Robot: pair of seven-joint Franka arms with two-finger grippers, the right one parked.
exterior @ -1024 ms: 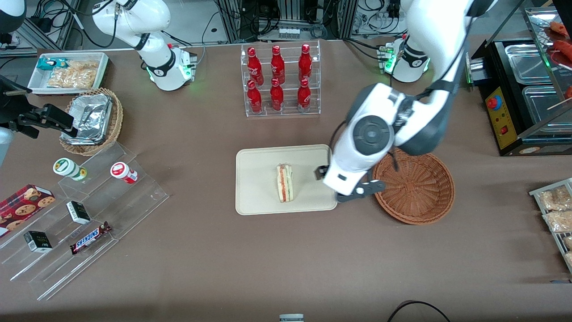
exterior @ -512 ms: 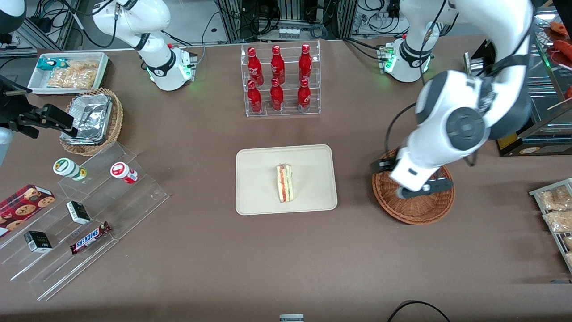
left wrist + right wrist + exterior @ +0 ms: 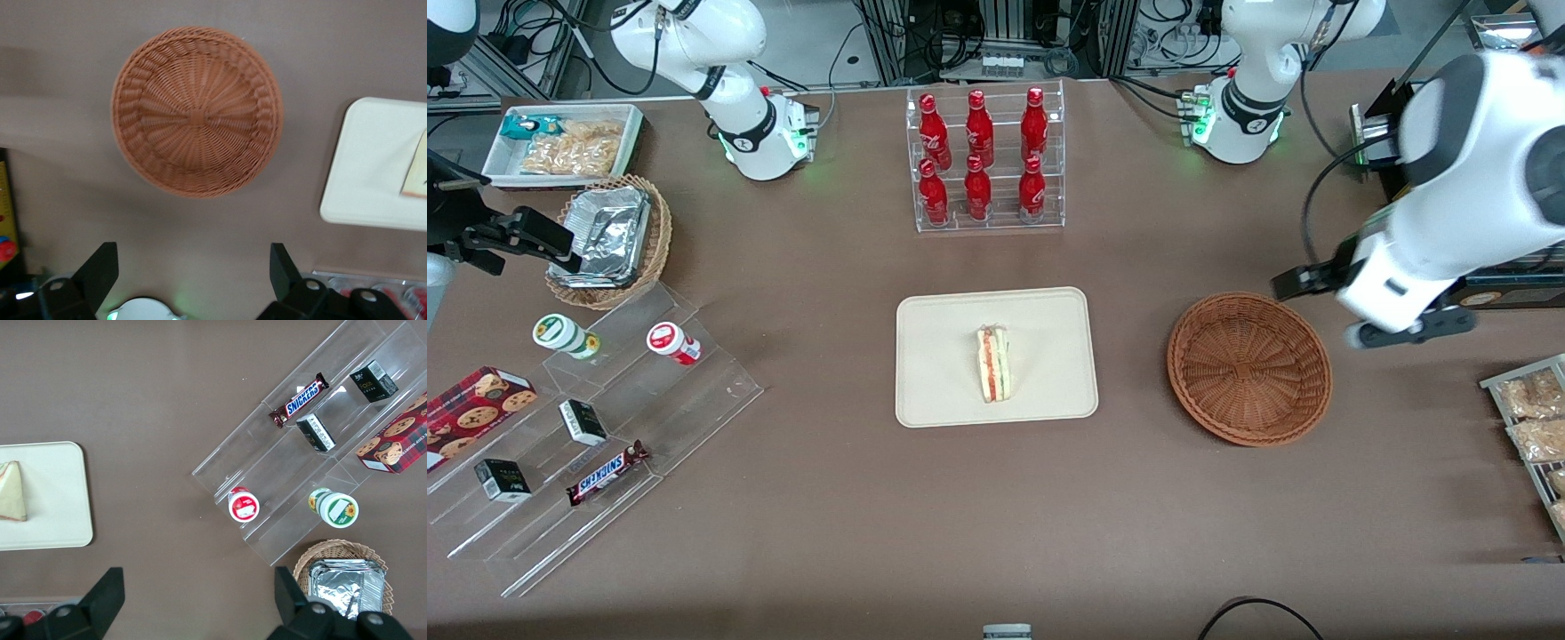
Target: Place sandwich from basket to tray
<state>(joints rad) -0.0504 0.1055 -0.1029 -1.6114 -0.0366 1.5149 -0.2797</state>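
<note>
The sandwich [image 3: 993, 363], a white wedge with red and green layers, lies on the cream tray [image 3: 943, 382] in the middle of the table. The reddish-brown basket [image 3: 1249, 369] stands beside the tray toward the working arm's end and holds nothing. My left gripper [image 3: 1383, 311] hangs high above the table, past the basket's rim toward the working arm's end. It is open and empty. The left wrist view shows the open gripper [image 3: 190, 257] above bare table, with the basket [image 3: 197, 110], the tray [image 3: 373, 167] and a corner of the sandwich [image 3: 417, 177]. The right wrist view shows the sandwich [image 3: 12, 490] on the tray [image 3: 60, 507].
A clear rack of red bottles [image 3: 983, 160] stands farther from the camera than the tray. A black warmer [image 3: 1467, 178] and bagged snacks [image 3: 1534, 418] are at the working arm's end. Acrylic steps with snacks [image 3: 605, 418], a tan foil basket [image 3: 609, 236] and a white bin [image 3: 565, 142] are toward the parked arm's end.
The gripper moved from the tray's edge, over the basket, out past it toward the working arm's end. The sandwich stayed on the tray.
</note>
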